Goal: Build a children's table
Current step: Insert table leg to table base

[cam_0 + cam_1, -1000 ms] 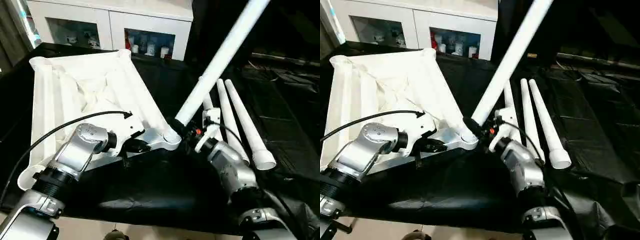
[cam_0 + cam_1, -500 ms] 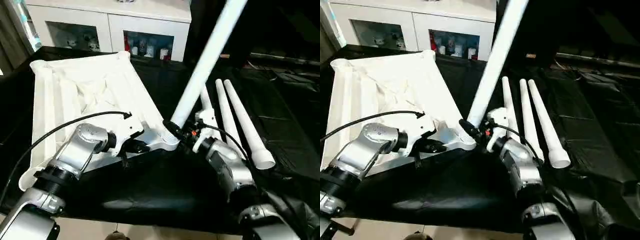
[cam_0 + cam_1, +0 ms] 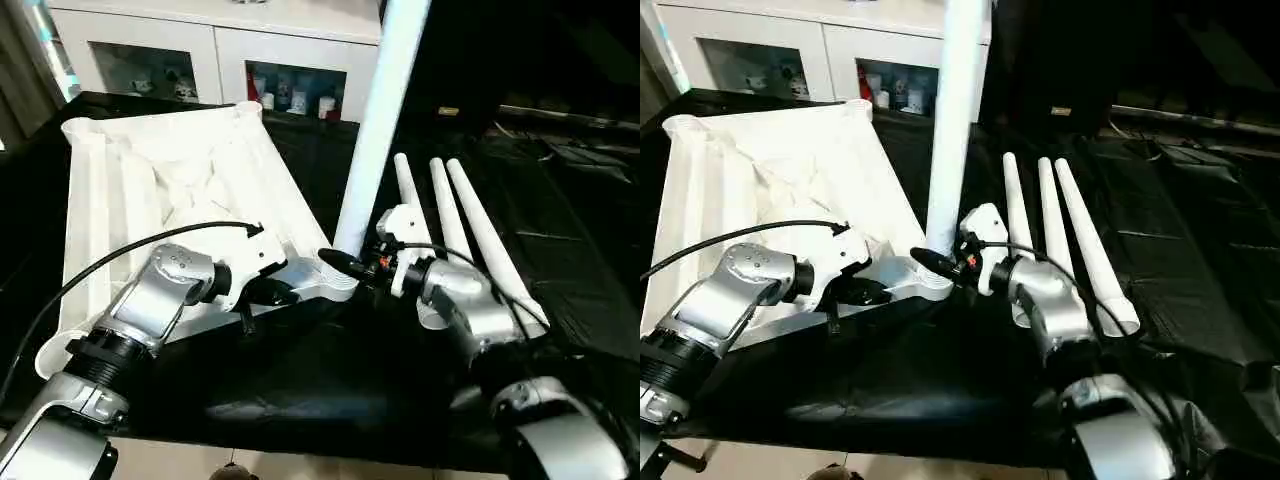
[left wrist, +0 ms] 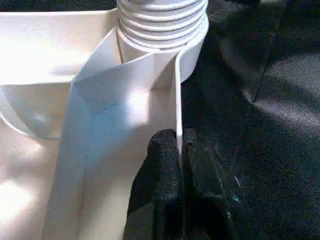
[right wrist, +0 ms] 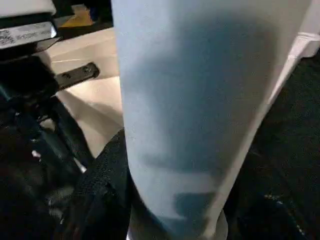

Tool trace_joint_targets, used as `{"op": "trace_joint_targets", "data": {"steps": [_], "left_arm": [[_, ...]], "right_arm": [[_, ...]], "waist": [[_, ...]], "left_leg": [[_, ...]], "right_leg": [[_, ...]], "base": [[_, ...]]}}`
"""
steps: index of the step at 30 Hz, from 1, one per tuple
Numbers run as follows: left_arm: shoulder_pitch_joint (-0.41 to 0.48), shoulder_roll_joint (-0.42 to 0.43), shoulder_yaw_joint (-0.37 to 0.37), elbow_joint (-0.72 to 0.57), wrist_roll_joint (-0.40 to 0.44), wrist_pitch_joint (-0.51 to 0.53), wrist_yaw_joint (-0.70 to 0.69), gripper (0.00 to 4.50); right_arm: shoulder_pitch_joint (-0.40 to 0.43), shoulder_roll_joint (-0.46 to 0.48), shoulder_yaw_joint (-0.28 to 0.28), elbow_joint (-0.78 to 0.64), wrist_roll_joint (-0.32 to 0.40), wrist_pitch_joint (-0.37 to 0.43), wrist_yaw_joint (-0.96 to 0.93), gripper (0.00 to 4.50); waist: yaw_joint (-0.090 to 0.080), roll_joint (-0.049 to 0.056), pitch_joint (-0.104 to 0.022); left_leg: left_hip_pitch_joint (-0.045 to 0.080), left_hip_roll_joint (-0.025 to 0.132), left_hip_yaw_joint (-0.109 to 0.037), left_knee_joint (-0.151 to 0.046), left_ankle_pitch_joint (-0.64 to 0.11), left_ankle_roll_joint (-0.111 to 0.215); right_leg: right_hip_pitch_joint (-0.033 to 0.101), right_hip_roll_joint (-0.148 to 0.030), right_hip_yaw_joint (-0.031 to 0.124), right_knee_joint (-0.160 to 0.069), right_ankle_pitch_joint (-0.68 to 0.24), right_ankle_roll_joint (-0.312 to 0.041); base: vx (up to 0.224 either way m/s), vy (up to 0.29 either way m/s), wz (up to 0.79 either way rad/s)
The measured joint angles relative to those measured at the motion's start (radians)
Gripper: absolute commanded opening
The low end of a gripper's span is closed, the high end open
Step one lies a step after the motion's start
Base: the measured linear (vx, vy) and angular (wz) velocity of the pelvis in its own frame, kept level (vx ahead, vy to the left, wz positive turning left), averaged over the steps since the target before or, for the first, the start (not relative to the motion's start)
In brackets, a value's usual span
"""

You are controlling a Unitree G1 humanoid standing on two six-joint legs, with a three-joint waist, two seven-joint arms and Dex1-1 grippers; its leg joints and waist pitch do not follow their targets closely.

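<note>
Tabletop, seen from the head camera, lies underside up on the black cloth in front of the white cabinet; it looks like light, stiff moulded plastic, smooth and a bit slippery, so the thin rim wall near a corner socket is probably the best place to pinch it. The left gripper is closed on that near rim, beside the socket. One leg stands almost upright at that corner socket, with the right gripper clasped round its foot, its jaws set as wide as the tube. A long hollow tube like this should be light but top-heavy, best held low as it is here. Three more legs lie side by side on the cloth beyond the right arm, away from the tabletop: four legs, one tabletop. The left wrist camera shows black fingertips pressed together on the rim wall, just short of the leg's ribbed, threaded end in the socket; how far it is seated I cannot tell. The right wrist camera shows the leg's shaft close up between dark fingers.
</note>
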Motion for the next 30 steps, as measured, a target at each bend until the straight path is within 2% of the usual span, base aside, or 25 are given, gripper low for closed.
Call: {"op": "trace_joint_targets", "data": {"steps": [8, 18, 23, 30], "left_arm": [[0.021, 0.027, -0.006, -0.017, -0.001, -0.067, -0.038, 0.00], [0.024, 0.080, -0.021, -0.052, -0.011, -0.090, -0.131, 0.00], [0.041, 0.113, -0.024, -0.083, -0.021, -0.097, -0.167, 0.00], [0.042, 0.118, -0.024, -0.087, -0.021, -0.097, -0.175, 0.00]], "right_arm": [[-0.021, -0.033, 0.025, 0.025, -0.003, -0.009, 0.121, 1.92], [-0.029, -0.055, 0.036, 0.023, -0.002, -0.030, 0.281, 1.92], [-0.028, -0.057, 0.058, 0.019, 0.000, -0.051, 0.343, 1.92], [-0.025, -0.057, 0.059, 0.019, 0.000, -0.055, 0.357, 1.92]], "waist": [[-0.001, -0.008, -0.002], [-0.004, -0.018, -0.005], [-0.005, -0.020, -0.002], [-0.005, -0.026, 0.002]], "left_leg": [[-0.001, 0.000, 0.001, -0.008, 0.000, 0.000], [-0.001, 0.000, 0.005, -0.014, -0.004, 0.006], [0.001, 0.000, 0.006, -0.019, -0.004, 0.006], [0.002, 0.000, 0.006, -0.019, -0.004, 0.005]], "right_leg": [[0.000, 0.000, -0.001, -0.008, 0.000, 0.000], [0.000, 0.000, -0.001, -0.012, -0.009, -0.006], [-0.001, 0.000, -0.001, -0.012, -0.012, -0.006], [0.000, 0.000, 0.000, -0.013, -0.012, -0.006]], "base": [[0.000, 0.000, 0.00], [0.000, 0.000, 0.00], [0.000, 0.000, 0.00], [0.000, 0.000, 0.00]]}}
